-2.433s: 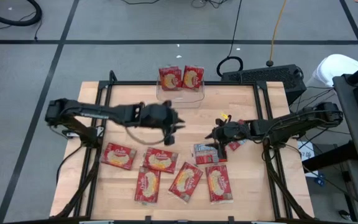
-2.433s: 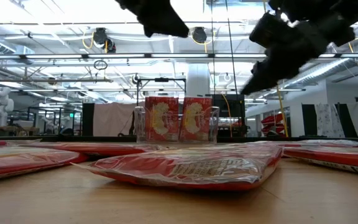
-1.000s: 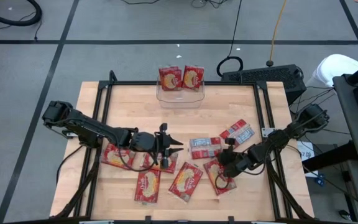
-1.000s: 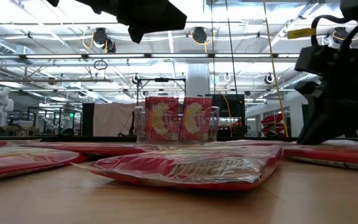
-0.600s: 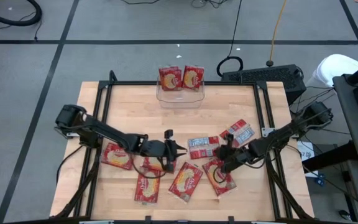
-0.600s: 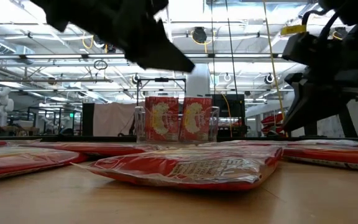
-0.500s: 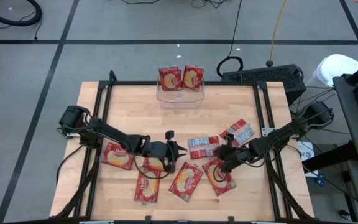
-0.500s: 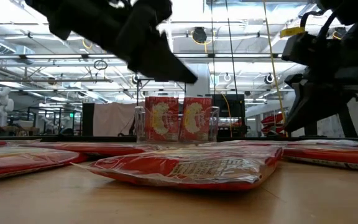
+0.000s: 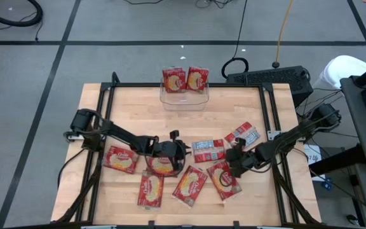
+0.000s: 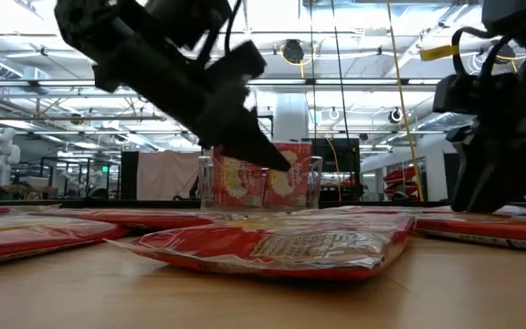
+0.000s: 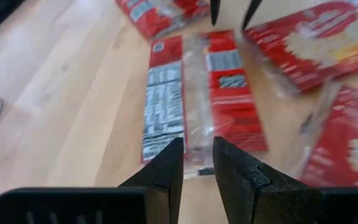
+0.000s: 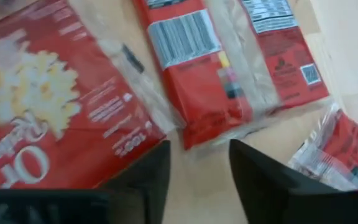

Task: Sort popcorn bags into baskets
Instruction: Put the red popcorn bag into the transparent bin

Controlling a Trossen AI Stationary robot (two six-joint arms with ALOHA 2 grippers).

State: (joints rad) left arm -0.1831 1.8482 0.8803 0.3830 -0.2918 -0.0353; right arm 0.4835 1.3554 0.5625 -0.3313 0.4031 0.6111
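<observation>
Popcorn bags: lay scattered flat across the table's near half; two stood in my basket at the far edge.
My left gripper: fingers narrowly apart, empty, just beside a back-up packet.
My right gripper: fingers apart, empty, low over packets.

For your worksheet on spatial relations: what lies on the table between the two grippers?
In the high view, one popcorn bag, printed back up, lies between the left gripper and right gripper.

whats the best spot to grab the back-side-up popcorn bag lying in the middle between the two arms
Take the back-side-up popcorn bag by a short sealed end, coming in low from the left pincer's side. It lies flat on the table, so a top-down pinch on its face has nothing to bite; the thin crimped end, seen in the left wrist view, gives an edge to nip. This is a judgement.
</observation>
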